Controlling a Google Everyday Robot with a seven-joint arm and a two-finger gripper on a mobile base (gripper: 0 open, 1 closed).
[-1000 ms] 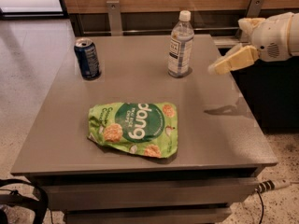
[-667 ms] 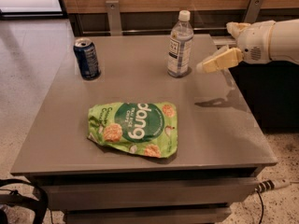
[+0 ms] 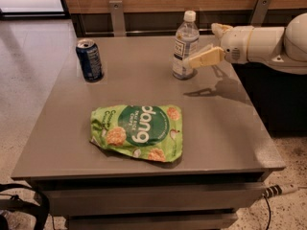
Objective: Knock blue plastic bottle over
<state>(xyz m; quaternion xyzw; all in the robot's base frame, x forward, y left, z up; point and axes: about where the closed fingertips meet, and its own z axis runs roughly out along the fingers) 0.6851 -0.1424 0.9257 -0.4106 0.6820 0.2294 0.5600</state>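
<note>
The blue plastic bottle [image 3: 184, 46], clear and bluish with a white cap and a white-and-dark label, stands upright at the back of the grey table [image 3: 225, 128], right of centre. My gripper [image 3: 202, 45] reaches in from the right at the bottle's mid height. It is open. Its near finger [image 3: 205, 58] points left, and its tip is at the bottle's lower right side, touching or nearly touching it. The other finger [image 3: 218, 29] sits farther back, to the right of the bottle.
A short dark blue soda can [image 3: 89, 60] stands at the back left of the table. A green chip bag [image 3: 138, 132] lies flat in the front middle. A wooden wall with metal brackets [image 3: 115, 16] runs behind the table. A cable [image 3: 278, 190] lies on the floor at the right.
My gripper has moved left across the table's right side, from well clear of the bottle to right up against it. The bottle, can and bag have not moved.
</note>
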